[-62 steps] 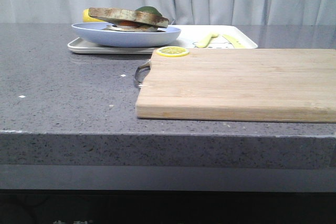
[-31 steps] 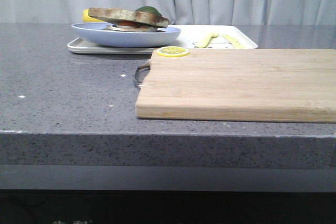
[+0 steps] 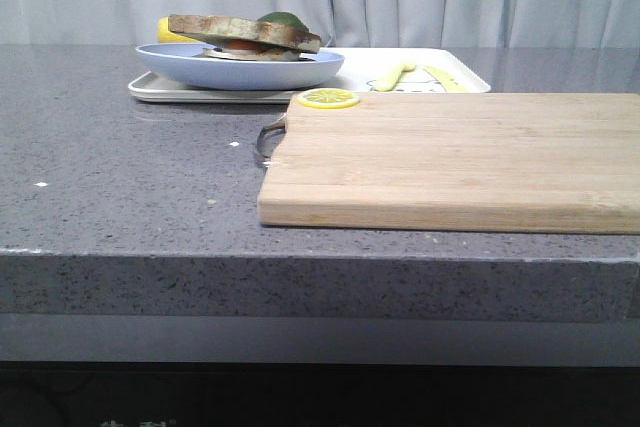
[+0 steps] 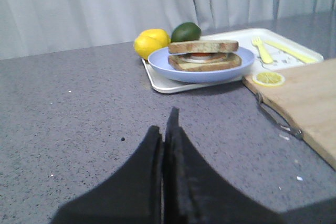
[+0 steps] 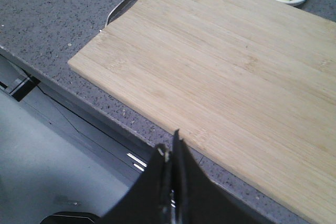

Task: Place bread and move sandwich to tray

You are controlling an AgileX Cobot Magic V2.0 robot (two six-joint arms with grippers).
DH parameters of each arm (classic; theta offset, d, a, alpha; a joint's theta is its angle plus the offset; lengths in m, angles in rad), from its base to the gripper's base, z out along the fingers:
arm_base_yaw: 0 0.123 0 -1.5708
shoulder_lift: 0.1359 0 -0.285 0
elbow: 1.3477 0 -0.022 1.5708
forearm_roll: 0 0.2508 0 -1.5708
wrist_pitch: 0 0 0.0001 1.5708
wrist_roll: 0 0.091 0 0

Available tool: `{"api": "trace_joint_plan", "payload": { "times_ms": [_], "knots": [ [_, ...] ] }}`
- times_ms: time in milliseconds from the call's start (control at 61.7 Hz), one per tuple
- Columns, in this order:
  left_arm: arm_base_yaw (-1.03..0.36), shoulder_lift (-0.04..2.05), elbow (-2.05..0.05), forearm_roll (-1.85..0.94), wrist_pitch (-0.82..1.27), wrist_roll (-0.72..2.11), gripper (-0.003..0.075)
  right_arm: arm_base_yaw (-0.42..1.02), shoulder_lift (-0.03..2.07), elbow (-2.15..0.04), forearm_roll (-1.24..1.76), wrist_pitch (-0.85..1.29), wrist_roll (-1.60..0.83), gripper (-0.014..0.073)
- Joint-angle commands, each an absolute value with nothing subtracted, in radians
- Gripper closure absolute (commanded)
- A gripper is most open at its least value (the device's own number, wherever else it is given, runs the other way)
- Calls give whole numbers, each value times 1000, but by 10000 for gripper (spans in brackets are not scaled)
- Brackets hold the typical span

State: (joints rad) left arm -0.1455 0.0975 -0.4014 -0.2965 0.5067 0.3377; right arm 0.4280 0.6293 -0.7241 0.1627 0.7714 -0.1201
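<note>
Both sets of jaws closed, empty. Sandwich (image 4: 203, 55) on blue plate (image 4: 163, 62) in tray (image 4: 310, 52), at one o'clock from left gripper (image 4: 167, 129), the nearer arm.

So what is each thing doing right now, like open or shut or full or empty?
left gripper: shut, holding nothing
right gripper: shut, holding nothing
sandwich: put together, lying on the blue plate
blue plate: standing on the tray
tray: holds plate and yellow cutlery
cutting board: bare except a lemon slice
</note>
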Motion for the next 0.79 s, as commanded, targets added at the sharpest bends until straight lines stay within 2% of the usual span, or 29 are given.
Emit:
{"api": "trace_joint_plan", "payload": {
  "times_ms": [0,113,438,584,778],
  "knots": [
    [-142,69,-393,-170,361,129,741,422,627,-750,161,708,-120,664],
    [-142,29,-332,-32,327,-66,741,422,627,-750,161,708,-120,664],
    [-123,-28,-66,-32,-6,-108,741,422,627,-750,161,707,-120,665],
    [-102,-28,8,-25,-82,-162,741,422,629,-750,161,707,-120,665],
    [-102,-28,6,-6,-50,-162,741,422,629,-750,161,706,-120,665]
  ]
}}
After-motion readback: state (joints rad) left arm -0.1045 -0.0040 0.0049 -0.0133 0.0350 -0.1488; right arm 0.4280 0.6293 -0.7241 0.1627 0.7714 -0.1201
